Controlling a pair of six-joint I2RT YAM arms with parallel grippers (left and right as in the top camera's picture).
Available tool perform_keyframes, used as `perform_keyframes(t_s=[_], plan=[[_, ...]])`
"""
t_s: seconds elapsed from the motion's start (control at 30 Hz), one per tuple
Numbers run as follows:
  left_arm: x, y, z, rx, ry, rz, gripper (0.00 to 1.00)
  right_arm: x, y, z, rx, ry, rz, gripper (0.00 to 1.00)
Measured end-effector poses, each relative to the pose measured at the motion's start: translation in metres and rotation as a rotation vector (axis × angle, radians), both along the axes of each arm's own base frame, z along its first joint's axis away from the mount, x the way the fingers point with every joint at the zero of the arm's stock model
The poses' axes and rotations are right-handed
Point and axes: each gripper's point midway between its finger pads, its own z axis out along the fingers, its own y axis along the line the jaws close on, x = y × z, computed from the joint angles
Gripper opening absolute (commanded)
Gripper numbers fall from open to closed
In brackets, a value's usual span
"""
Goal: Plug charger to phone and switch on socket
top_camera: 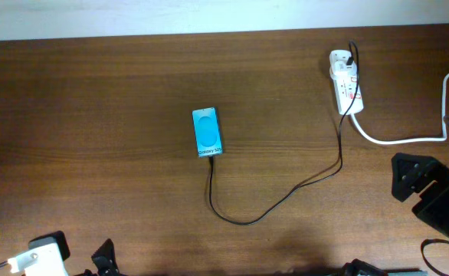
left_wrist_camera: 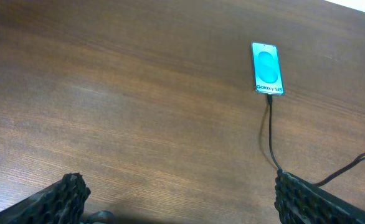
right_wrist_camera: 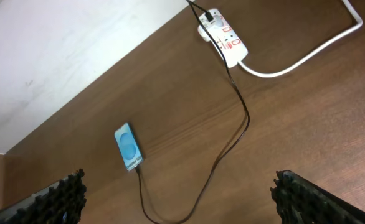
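Observation:
The phone point(top_camera: 207, 133) lies flat mid-table, cyan screen up; it also shows in the left wrist view point(left_wrist_camera: 267, 68) and the right wrist view point(right_wrist_camera: 128, 148). The black charger cable point(top_camera: 286, 195) has its tip in the phone's near end and loops right and up to its plug in the white socket strip point(top_camera: 345, 80), also in the right wrist view point(right_wrist_camera: 223, 37). My left gripper point(left_wrist_camera: 179, 196) is open and empty, raised at the front left, well short of the phone. My right gripper point(right_wrist_camera: 179, 193) is open and empty, raised above the table at the right.
The socket's thick white cord point(top_camera: 408, 138) runs right to the table edge and curves back up. The white piece at the front left corner is part of the left arm's gripper. The right arm's body point(top_camera: 435, 195) is at the right edge.

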Motion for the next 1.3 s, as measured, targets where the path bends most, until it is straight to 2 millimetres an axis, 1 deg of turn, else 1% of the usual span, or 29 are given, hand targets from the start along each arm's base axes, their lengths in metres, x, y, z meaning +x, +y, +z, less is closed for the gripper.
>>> perform_keyframes(t_s=[0.07,0.13,0.2,0.23,0.27,0.3,0.33,0.4,0.5,0.6,0.67,0.73,0.77,0.8,0.83,0.9,0.97,1.0,1.03,1.07,1.1,1.17,1.2,1.27,1.3], plan=[[0.000,0.000,0.000,0.000,0.000,0.000,0.99,-0.005,0.003,-0.006,0.018,0.033,-0.001,0.98],[0.000,0.000,0.000,0.000,0.000,0.000,0.99,-0.006,0.001,-0.007,0.011,0.037,-0.008,0.98],[0.000,0.000,0.000,0.000,0.000,0.000,0.99,-0.006,0.002,-0.006,-0.037,0.031,0.039,0.98],[0.000,0.000,0.000,0.000,0.000,0.000,0.99,-0.010,0.004,-0.005,-0.076,0.016,0.064,0.98],[0.000,0.000,0.000,0.000,0.000,0.000,0.99,-0.019,0.009,-0.001,-0.112,-0.013,0.078,0.98],[0.000,0.000,0.000,0.000,0.000,0.000,0.99,-0.033,0.017,0.004,-0.162,-0.061,0.091,0.98],[0.000,0.000,0.000,0.000,0.000,0.000,0.99,-0.053,0.027,0.010,-0.218,-0.128,0.092,0.98],[0.000,0.000,0.000,0.000,0.000,0.000,0.99,-0.077,0.038,0.015,-0.288,-0.200,0.085,0.98],[0.000,0.000,0.000,0.000,0.000,0.000,0.99,-0.097,0.047,0.017,-0.394,-0.258,0.114,0.98],[0.000,0.000,0.000,0.000,0.000,0.000,0.99,-0.108,0.053,0.015,-0.458,-0.286,0.135,0.98],[0.000,0.000,0.000,0.000,0.000,0.000,0.99,-0.113,0.056,-0.001,-0.458,-0.274,0.141,0.98],[0.000,0.000,0.000,0.000,0.000,0.000,0.99,-0.113,0.055,-0.024,-0.447,-0.250,0.142,0.98],[0.000,0.000,0.000,0.000,-0.002,0.000,0.99,-0.112,0.055,-0.029,-0.452,-0.259,0.141,0.98],[0.000,0.000,0.000,0.000,0.000,0.000,0.99,-0.110,0.055,-0.038,-0.458,-0.272,0.145,0.98],[0.000,0.000,0.000,0.000,-0.001,0.000,0.99,-0.105,0.054,-0.040,-0.470,-0.308,0.160,0.98],[0.000,0.000,0.000,0.000,0.000,0.000,0.99,-0.095,0.061,-0.055,-0.464,-0.393,0.267,0.98],[0.000,0.000,0.000,0.000,-0.001,0.000,0.99,-0.086,0.067,-0.060,-0.466,-0.469,0.347,0.98],[0.000,0.000,0.000,0.000,0.001,0.000,0.99,-0.080,0.070,-0.070,-0.458,-0.499,0.393,0.98],[0.000,0.000,0.000,0.000,0.000,0.000,0.99,-0.073,0.072,-0.065,-0.468,-0.578,0.418,0.98],[0.000,0.000,0.000,0.000,0.000,0.000,0.99,-0.070,0.073,-0.069,-0.457,-0.602,0.425,0.98],[0.000,0.000,0.000,0.000,0.000,0.000,0.99,-0.063,0.074,-0.072,-0.439,-0.649,0.432,0.98],[0.000,0.000,0.000,0.000,0.000,0.000,0.99,-0.047,0.075,-0.075,-0.408,-0.691,0.464,0.98],[0.000,0.000,0.000,0.000,0.000,0.000,0.99,-0.041,0.079,-0.076,-0.388,-0.723,0.509,0.98],[0.000,0.000,0.000,0.000,0.001,0.000,0.99,-0.038,0.087,-0.068,-0.382,-0.793,0.571,0.98],[0.000,0.000,0.000,0.000,0.002,-0.001,0.99,-0.035,0.087,-0.069,-0.382,-0.802,0.576,0.98]])
